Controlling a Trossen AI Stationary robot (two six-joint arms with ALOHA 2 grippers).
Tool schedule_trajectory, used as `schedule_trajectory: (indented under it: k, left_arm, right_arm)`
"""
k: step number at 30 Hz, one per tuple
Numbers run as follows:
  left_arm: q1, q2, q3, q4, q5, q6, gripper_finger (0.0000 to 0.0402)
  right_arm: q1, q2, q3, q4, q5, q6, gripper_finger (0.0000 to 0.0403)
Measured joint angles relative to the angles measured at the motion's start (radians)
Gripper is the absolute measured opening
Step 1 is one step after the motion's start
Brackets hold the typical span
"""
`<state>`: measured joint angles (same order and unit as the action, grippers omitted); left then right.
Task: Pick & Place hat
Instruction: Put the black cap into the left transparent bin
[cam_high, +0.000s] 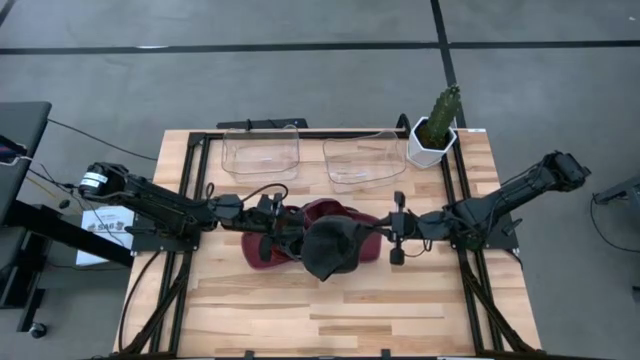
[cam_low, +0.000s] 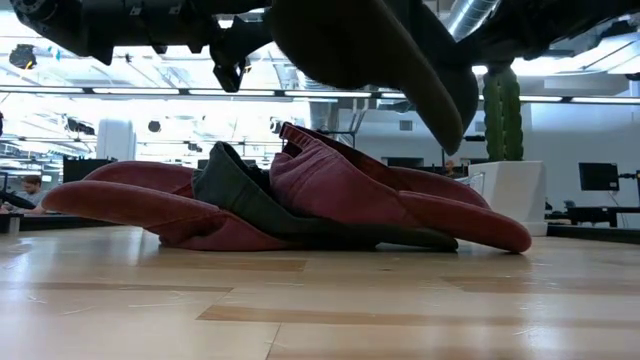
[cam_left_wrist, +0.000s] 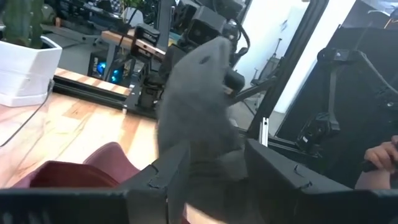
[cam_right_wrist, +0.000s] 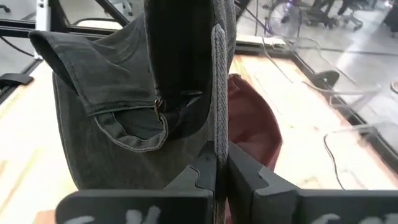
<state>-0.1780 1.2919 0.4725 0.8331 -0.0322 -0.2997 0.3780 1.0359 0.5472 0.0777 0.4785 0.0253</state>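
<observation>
**Grey denim hat, lifted, mid-transfer**

Grey hat (cam_high: 330, 250): held above the surface (cam_high: 400, 310), hanging over the red hats (cam_high: 290, 235) that lie in a heap at the middle. In the low view it hangs clear of the heap, not touching it.

Right claw (cam_right_wrist: 216, 168): closed tight on a seam of the grey hat, fingers pressed together with the cloth between them. It carries the hat.

Left claw (cam_left_wrist: 208, 168): jaws part open, close against the hanging grey hat; whether the cloth lies between its fingers or just in front of them I cannot tell. It holds nothing firmly.

Red hats: on the surface, a dark cloth folded among them, untouched.

Bins (cam_high: 262, 152): two clear ones at the far edge, beside a potted cactus (cam_high: 436, 128); they appear to hold nothing.

Step, as judged: pick done, place pending. The next move likely calls for carrying the hat clear of the heap, probably toward a bin, keeping the loose cloth from snagging the left claw.
</observation>
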Motion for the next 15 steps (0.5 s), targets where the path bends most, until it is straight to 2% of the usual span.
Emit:
schedule_trajectory:
  k: [4, 15]
  left_arm:
    - [0.000, 0.000, 0.000, 0.006, 0.030, -0.001, 0.0152]
    - [0.000, 0.000, 0.000, 0.006, 0.030, 0.004, 0.0152]
  right_arm:
    - [-0.022, 0.000, 0.000, -0.017, 0.000, 0.014, 0.0009]
    - [-0.032, 0.000, 0.000, -0.022, -0.006, 0.028, 0.0008]
